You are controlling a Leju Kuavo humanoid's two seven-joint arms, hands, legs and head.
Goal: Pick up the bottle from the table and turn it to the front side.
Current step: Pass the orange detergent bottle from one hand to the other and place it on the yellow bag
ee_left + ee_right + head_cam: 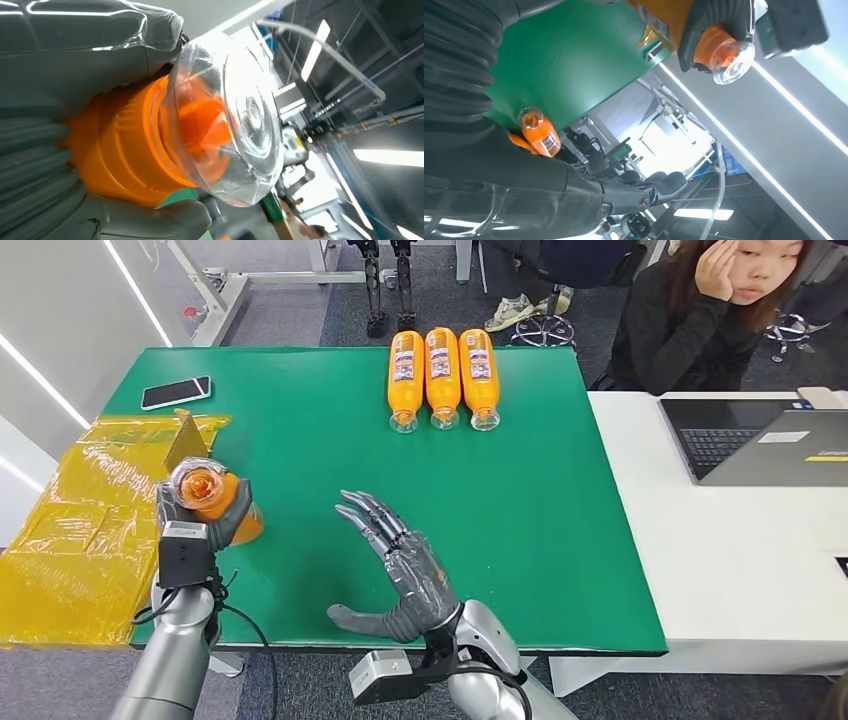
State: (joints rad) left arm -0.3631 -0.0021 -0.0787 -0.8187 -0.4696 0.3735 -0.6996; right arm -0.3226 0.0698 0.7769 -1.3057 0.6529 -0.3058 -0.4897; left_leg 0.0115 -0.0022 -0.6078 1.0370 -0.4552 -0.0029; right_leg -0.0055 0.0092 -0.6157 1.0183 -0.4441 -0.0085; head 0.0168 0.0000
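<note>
My left hand grips an orange bottle and holds it above the green table's front left part, its clear cap turned up toward the head camera. Close up, the same bottle sits between my left hand's fingers and thumb. The right wrist view shows the held bottle wrapped by the left hand. My right hand hovers open over the table's front middle, fingers spread, holding nothing. Three more orange bottles lie side by side at the table's far middle.
A yellow plastic sheet covers the table's left edge. A black phone lies at the far left corner. On the right stands a white table with a laptop; a seated person is behind it.
</note>
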